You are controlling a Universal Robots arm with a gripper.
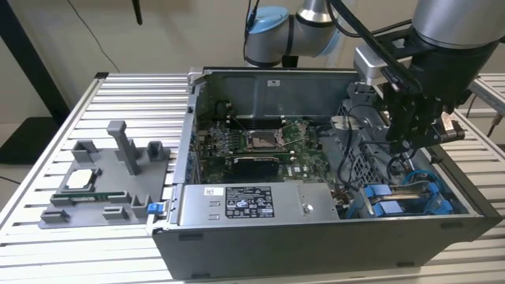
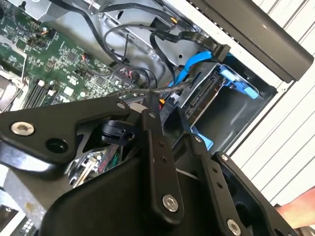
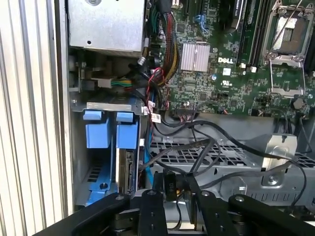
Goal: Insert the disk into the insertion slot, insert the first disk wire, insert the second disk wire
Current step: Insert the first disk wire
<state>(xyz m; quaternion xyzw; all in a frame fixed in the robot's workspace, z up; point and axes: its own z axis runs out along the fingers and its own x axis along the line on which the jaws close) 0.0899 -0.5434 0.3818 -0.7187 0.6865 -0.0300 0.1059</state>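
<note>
Well apart from the jaws, toward the exterior view's left: grey fixture tray point(image 1: 103, 177) on the slatted surface point(image 1: 47, 248). Nearer, within the open computer case point(image 1: 316, 248): motherboard point(image 1: 261, 142), silver power-supply box point(image 1: 252, 204). Just beneath the jaws: the disk point(image 1: 377, 194), blue-framed, seated in the insertion slot point(image 3: 78, 162). Added by the first wrist view: jaws open around a black wire plug point(image 3: 170, 186), near the disk's connector edge. Added by the second wrist view: bright blue cable point(image 2: 194, 61) curving beyond the jaws.

— How much of the disk point(image 3: 126, 169) shows?
— One edge, in the first wrist view; the drive cage point(image 3: 109, 104) hides the rest.
— And the gripper point(image 3: 174, 189)?
— Cropped by the frame's edge there.
</note>
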